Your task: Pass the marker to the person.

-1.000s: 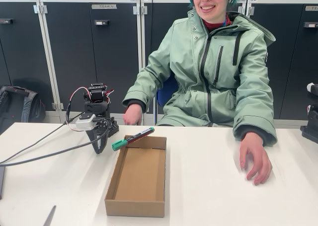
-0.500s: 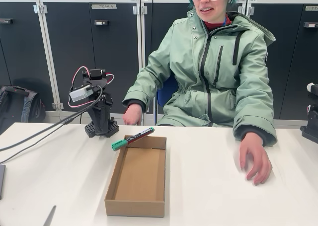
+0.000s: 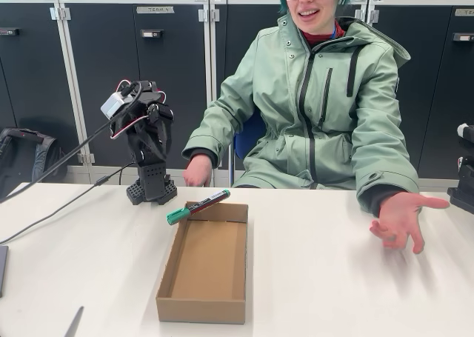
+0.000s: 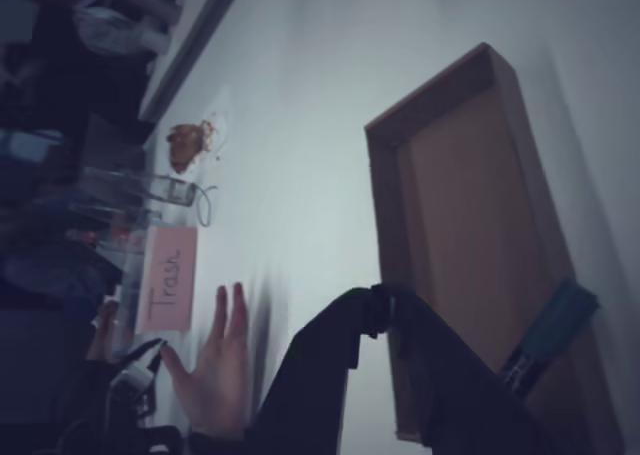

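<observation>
- Fixed view:
  - Robot hand (image 3: pixel 155 133) tucked up high on the folded arm, at about 10 o'clock from the marker (image 3: pixel 198 206) and well apart from it. Cannot tell its opening from this angle.
  - Marker perched across the far-left corner of the cardboard box (image 3: pixel 204 278), resting on the rim rather than flat on the worktop (image 3: pixel 318 292).
  - Long axis slanted: green cap out past the rim toward 8 o'clock, barrel end toward 2 o'clock.
  - Person's open palm (image 3: pixel 400 218) lifted at 3 o'clock from the marker, well apart, probably waiting for the handover.
  - Likely trouble: a nudge on the overhanging cap could tip the marker off the rim, down into the box or rolling onto the worktop. Closing along the barrel instead of across it could let it slip.
  - Also risky: a long carry toward 3 o'clock with a loose pinch, dropping it short of the palm.
- Wrist view (picture lying on its side):
  - Hand (image 4: pixel 385 310) with dark fingertips pressed together, holding nothing.
  - Marker (image 4: pixel 550 335) at about 4 o'clock from the fingertips, lying over the box (image 4: pixel 470 205) edge, cap toward 1 o'clock, barrel toward 7 o'clock.
  - A person's hand (image 4: pixel 215 365) flat at 8 o'clock; view blurred, so fine alignment hard to judge.
</observation>
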You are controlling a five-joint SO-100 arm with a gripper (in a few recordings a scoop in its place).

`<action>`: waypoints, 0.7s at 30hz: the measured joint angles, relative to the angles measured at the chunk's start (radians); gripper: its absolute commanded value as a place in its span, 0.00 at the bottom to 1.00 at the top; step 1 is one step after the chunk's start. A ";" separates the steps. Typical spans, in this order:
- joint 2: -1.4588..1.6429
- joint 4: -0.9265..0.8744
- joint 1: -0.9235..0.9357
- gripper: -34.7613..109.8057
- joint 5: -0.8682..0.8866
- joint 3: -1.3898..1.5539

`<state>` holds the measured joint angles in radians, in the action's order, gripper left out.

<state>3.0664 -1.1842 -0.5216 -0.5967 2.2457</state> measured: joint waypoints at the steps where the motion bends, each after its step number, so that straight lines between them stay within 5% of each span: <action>1: -0.014 0.020 -0.009 0.21 0.029 -0.023; 13: -0.371 0.213 -0.074 0.21 0.287 -0.342; 21: -0.617 0.259 -0.075 0.21 0.626 -0.525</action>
<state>2.4498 -0.9250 -0.5967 0.0291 1.7211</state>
